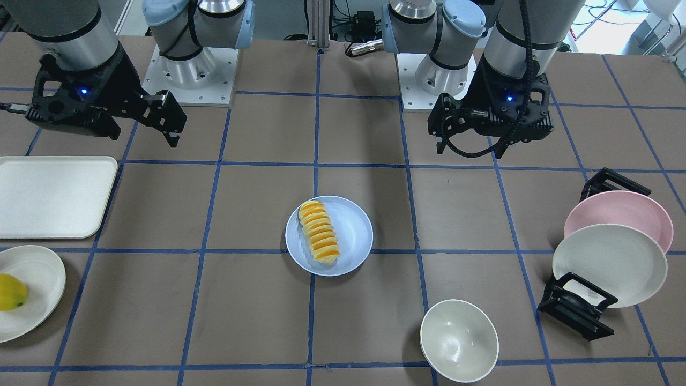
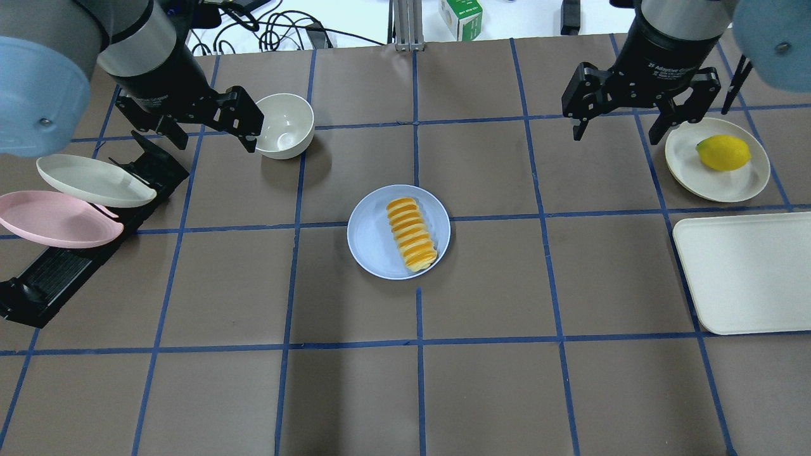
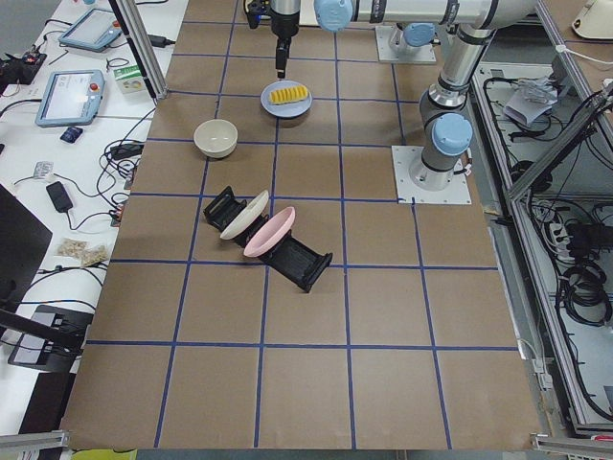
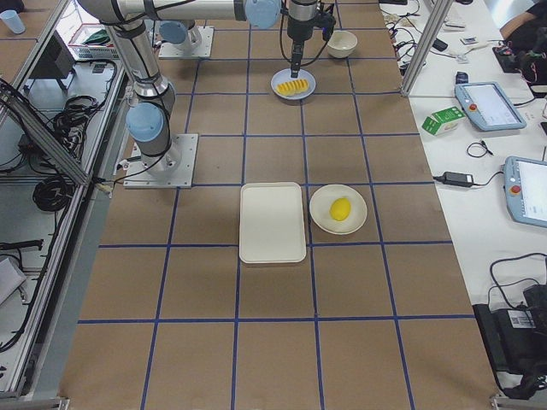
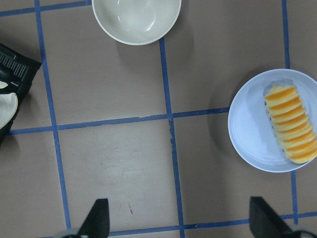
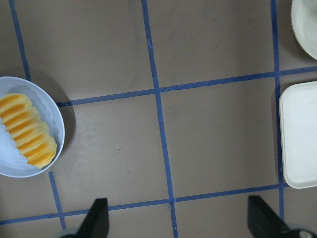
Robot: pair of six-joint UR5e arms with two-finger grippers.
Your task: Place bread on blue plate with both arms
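Observation:
The bread (image 2: 412, 234) lies lengthwise on the blue plate (image 2: 374, 237) at the table's middle, also in the front view, bread (image 1: 319, 232) on plate (image 1: 356, 230). My left gripper (image 2: 203, 136) is open and empty, raised beside the white bowl, well left of the plate. My right gripper (image 2: 618, 133) is open and empty, raised far right of the plate. In the left wrist view the bread (image 5: 291, 124) and plate (image 5: 247, 129) sit at the right, beyond the open gripper (image 5: 181, 220). The right wrist view shows the bread (image 6: 27, 130) at its left edge.
A white bowl (image 2: 285, 125) stands by my left gripper. A black rack holds a cream plate (image 2: 95, 180) and a pink plate (image 2: 60, 218) at the left. A cream tray (image 2: 747, 272) and a yellow fruit (image 2: 723, 152) on a cream plate lie at the right.

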